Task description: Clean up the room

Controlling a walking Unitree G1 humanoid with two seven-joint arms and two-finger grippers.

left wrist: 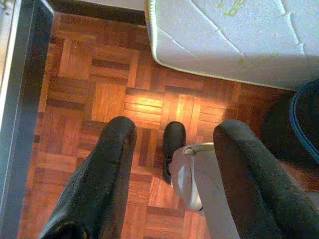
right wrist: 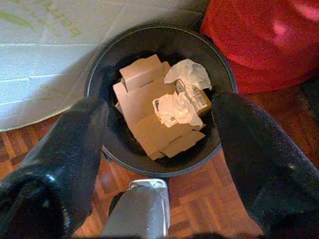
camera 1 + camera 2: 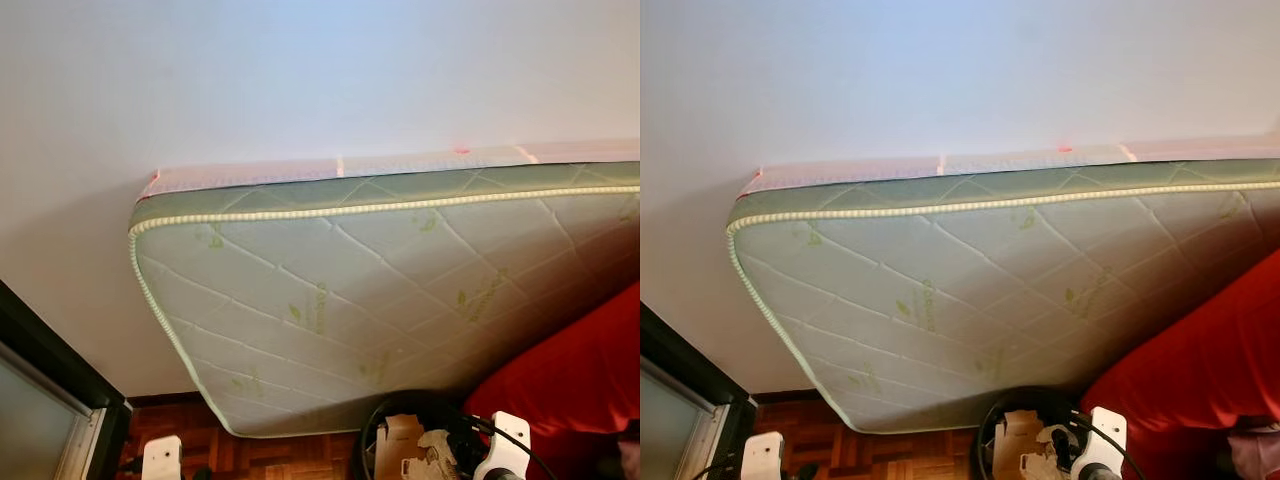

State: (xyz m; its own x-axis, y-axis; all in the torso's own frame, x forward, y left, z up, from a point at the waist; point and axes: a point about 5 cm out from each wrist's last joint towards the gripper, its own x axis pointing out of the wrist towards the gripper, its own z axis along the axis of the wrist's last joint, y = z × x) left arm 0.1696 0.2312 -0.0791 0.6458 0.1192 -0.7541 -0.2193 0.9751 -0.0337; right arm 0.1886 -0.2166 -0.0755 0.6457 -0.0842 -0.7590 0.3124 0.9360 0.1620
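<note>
A black round bin (image 2: 99,64) stands on the parquet, holding flattened cardboard (image 2: 149,114) and crumpled white paper (image 2: 177,107). In the eye views the bin (image 3: 372,430) sits at the bottom centre, in front of the mattress. My right gripper (image 2: 159,144) hangs open directly above the bin, with nothing between its fingers. My left gripper (image 1: 172,164) hangs open over bare parquet, also holding nothing. White wrist housings of both arms (image 3: 162,458) (image 3: 503,440) peek in at the bottom edge.
A green-and-white quilted mattress (image 3: 360,300) leans tilted against the white wall (image 3: 300,80). A red fabric mass (image 3: 580,380) lies right of the bin. A dark door frame (image 3: 50,380) stands at the left. A black shoe (image 1: 173,144) rests on the parquet floor (image 1: 99,89).
</note>
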